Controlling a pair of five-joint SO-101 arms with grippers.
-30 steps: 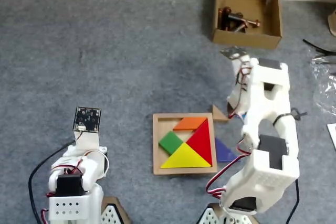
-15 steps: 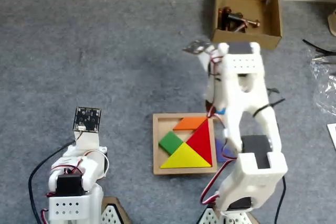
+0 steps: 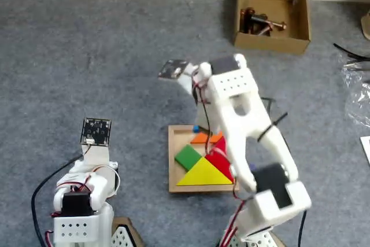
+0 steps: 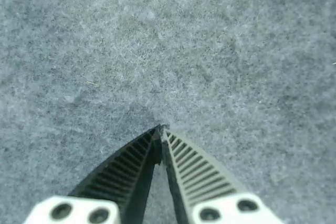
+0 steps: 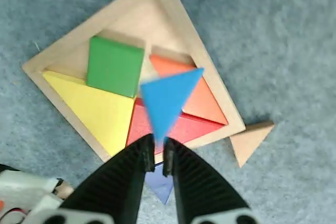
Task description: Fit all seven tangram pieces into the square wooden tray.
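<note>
Blue triangle (image 5: 168,98) poised over the wooden tray (image 3: 171,166)
Right gripper (image 5: 156,153) pinches it by one corner; so thin a hold could let it swivel and land across the orange piece (image 5: 202,103). Left gripper (image 4: 160,129) sits closed over carpet (image 4: 210,35)

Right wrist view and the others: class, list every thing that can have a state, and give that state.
square wooden tray: partly filled.
blue triangle: held, not seated.
tan triangle: loose, outside tray.
purple piece: loose, outside tray.
right tool: shut on blue triangle.
left tool: shut, empty.
</note>
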